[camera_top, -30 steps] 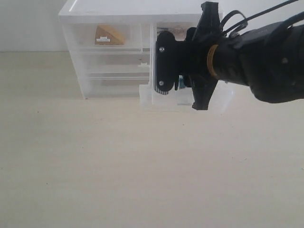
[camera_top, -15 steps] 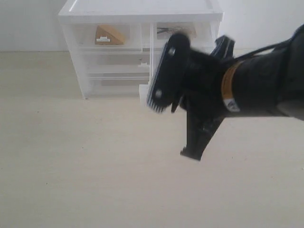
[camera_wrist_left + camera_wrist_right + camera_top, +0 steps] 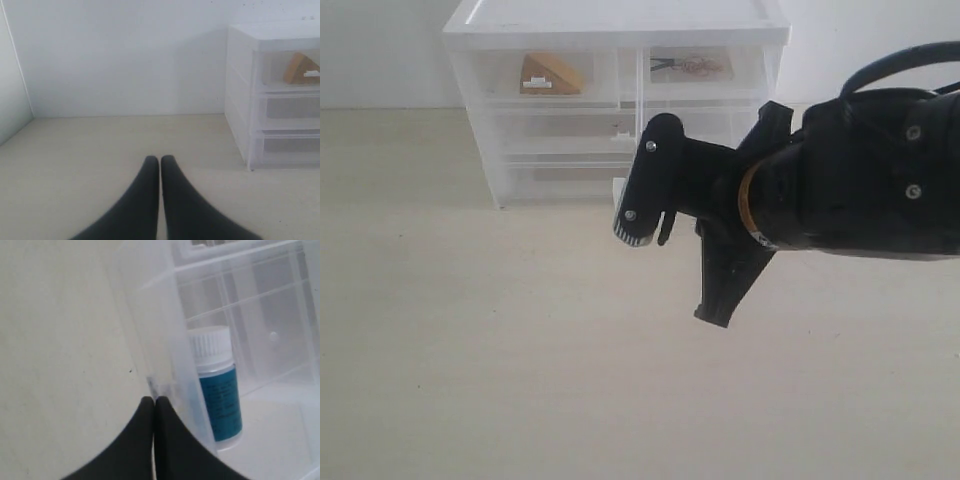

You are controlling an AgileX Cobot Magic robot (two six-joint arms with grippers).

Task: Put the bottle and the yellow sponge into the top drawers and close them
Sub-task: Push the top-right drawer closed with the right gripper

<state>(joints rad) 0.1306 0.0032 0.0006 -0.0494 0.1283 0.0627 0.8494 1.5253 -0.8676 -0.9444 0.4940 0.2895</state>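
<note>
the right gripper (image 3: 152, 401), its black fingers pressed together on nothing, points its tips at the outer wall of a pulled-out clear drawer (image 3: 150, 315), though whether they touch it cannot be told; inside that drawer the bottle (image 3: 217, 390) lies on its side, white cap on. the yellow sponge (image 3: 550, 73) lies in the closed top left drawer (image 3: 500, 75) of the white drawer unit (image 3: 610, 20) at the back of the pale table (image 3: 500, 350). the left gripper (image 3: 160, 159), fingers likewise together and empty, hovers over the table, well apart from the unit.
</note>
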